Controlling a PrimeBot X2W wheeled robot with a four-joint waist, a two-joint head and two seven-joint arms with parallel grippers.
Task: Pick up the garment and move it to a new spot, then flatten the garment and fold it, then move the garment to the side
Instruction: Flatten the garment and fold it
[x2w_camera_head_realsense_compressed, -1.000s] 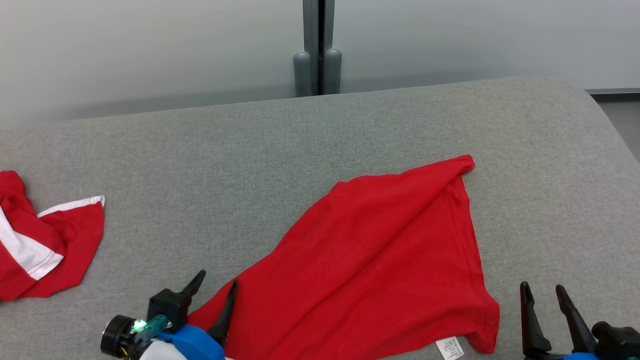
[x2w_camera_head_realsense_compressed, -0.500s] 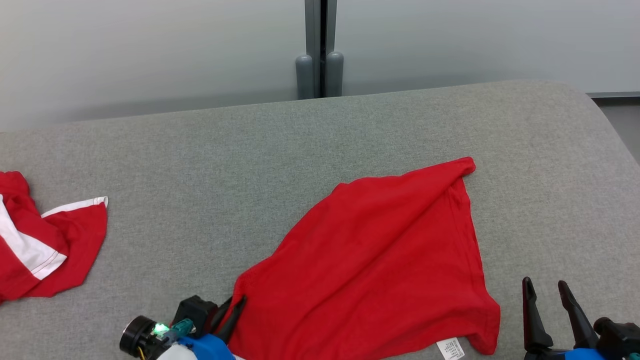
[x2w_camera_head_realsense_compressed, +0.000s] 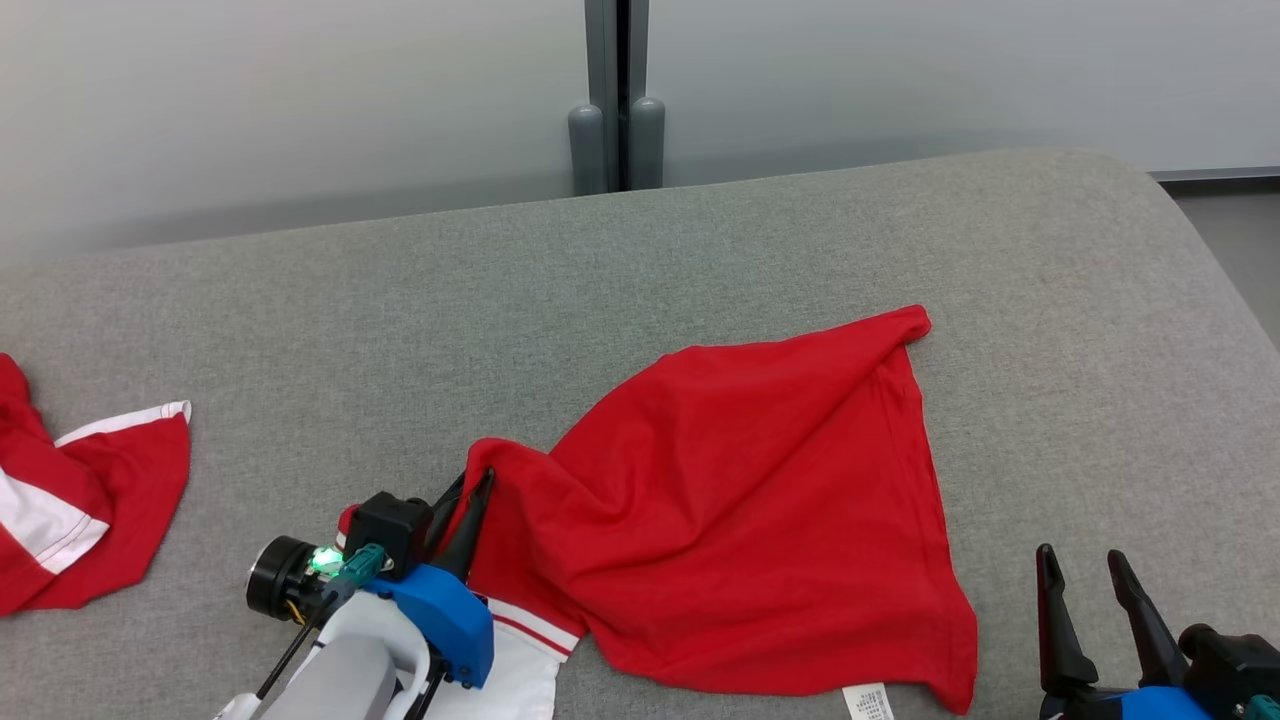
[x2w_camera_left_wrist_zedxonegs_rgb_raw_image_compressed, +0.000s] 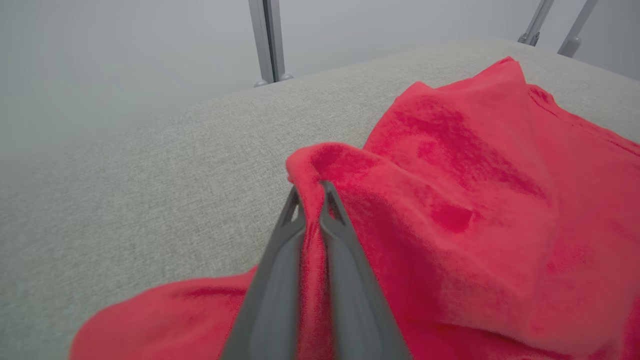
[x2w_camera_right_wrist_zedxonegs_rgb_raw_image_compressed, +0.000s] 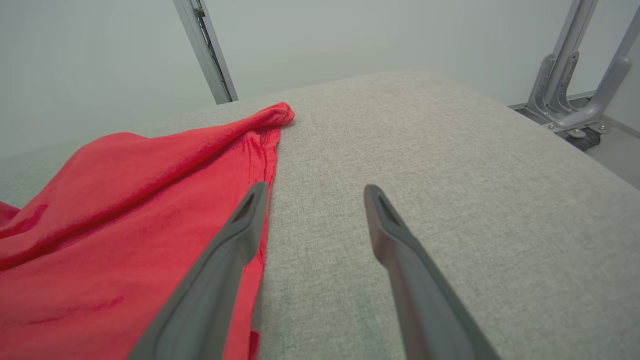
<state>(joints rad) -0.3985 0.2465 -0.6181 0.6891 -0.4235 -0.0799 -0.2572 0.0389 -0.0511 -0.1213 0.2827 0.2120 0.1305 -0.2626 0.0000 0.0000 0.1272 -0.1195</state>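
While clamped on cloth, left gripper: fingers drawn narrow onto a raised fold at the near-left corner of the garment, with red cloth between them and bunched over the tips.
Garment position: lay on the grey table, right of centre, mostly flat, peaked only at the pinched corner.
Long axis: ran on a diagonal from the pinched corner up to the far right corner.
Right gripper: fingers spread wide, held nothing, hung over bare table just beside the garment's near-right edge and its care tag.
Direction from fingers: up and right of the left fingers; left of the right fingers.
Nearer arm: left, in contact; right close to the near-right corner but apart from it.
Step judged: pick-up under way, carry to a new spot not yet made.
Next move judged: a one-handed lift would probably trail the cloth along that diagonal.
Other cloth: red-and-white piece at the table's far left, well apart.
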